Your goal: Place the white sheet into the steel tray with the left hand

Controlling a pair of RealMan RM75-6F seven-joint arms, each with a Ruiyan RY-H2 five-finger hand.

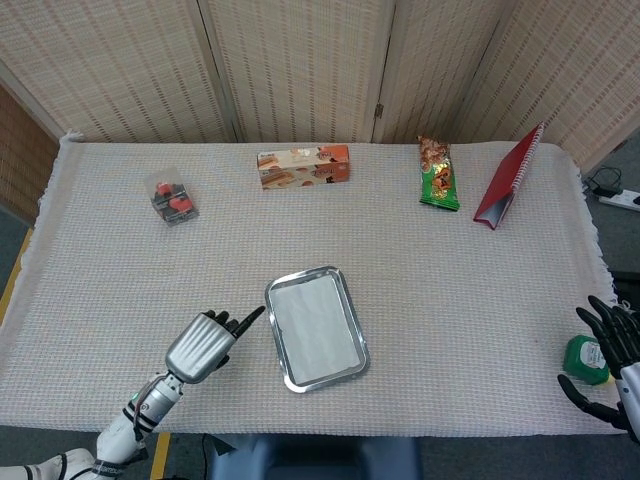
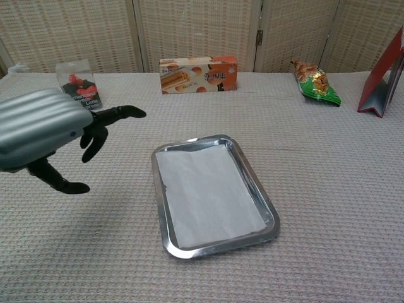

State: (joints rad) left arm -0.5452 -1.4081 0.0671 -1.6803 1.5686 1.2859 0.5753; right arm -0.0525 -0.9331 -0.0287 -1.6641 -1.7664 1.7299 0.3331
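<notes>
White sheet lying flat within steel tray, task apparently complete; left hand hovering beside it, fingers spread, grasping nothing, clearing the rim.

The white sheet lies flat inside the steel tray, filling most of its floor. The tray, a shiny rounded rectangle, sits slightly askew on the cloth-covered table near its front edge.
</notes>
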